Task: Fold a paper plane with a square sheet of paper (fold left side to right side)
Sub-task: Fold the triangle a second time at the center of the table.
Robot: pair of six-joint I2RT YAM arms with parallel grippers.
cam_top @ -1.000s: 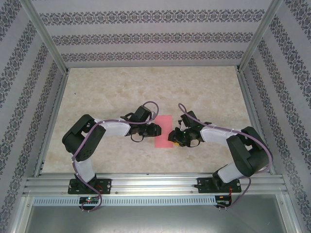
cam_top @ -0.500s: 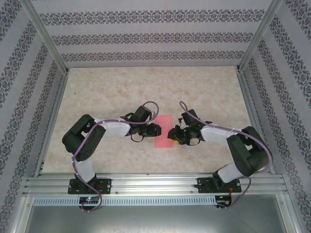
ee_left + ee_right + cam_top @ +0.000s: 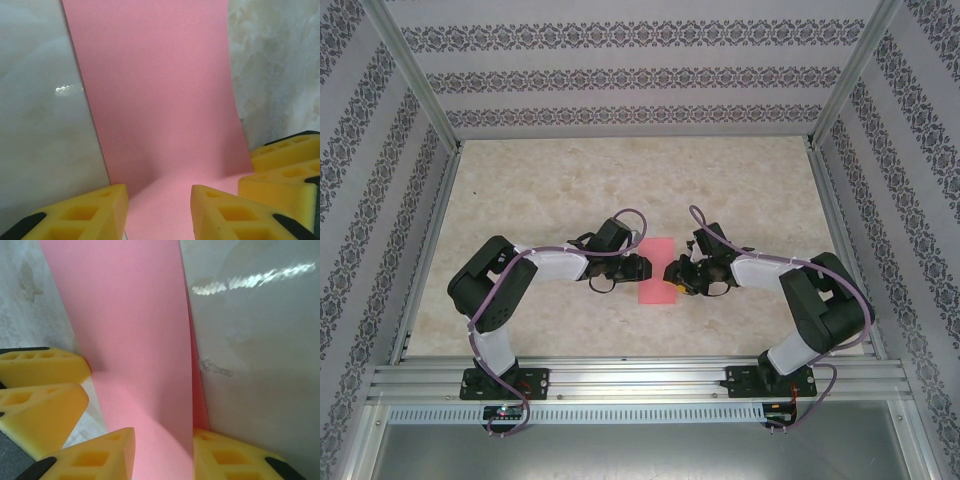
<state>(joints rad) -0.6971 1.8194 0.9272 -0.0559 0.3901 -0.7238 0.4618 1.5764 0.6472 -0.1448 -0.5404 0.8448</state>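
The square sheet of paper (image 3: 655, 262) lies on the table as a narrow pink rectangle, folded over on itself. In the right wrist view a lower layer peeks out along the edge of the paper (image 3: 140, 330). My left gripper (image 3: 641, 267) sits at its left edge, my right gripper (image 3: 671, 275) at its right edge near the front corner. In the left wrist view the sheet (image 3: 155, 85) runs between the parted jaws of my left gripper (image 3: 159, 195), rising slightly toward them. My right gripper (image 3: 164, 437) likewise straddles the sheet with jaws apart. Neither pinches it.
The marble-patterned table (image 3: 570, 180) is walled by patterned panels and a metal frame (image 3: 640, 380) along the front. The two grippers are close together: the right one's yellow fingers (image 3: 285, 165) show beside the left, and the left one's fingers (image 3: 40, 390) beside the right.
The right gripper has crept a little to the left and away from the front edge, further onto the paper's right edge. The left arm and the paper have stayed put.
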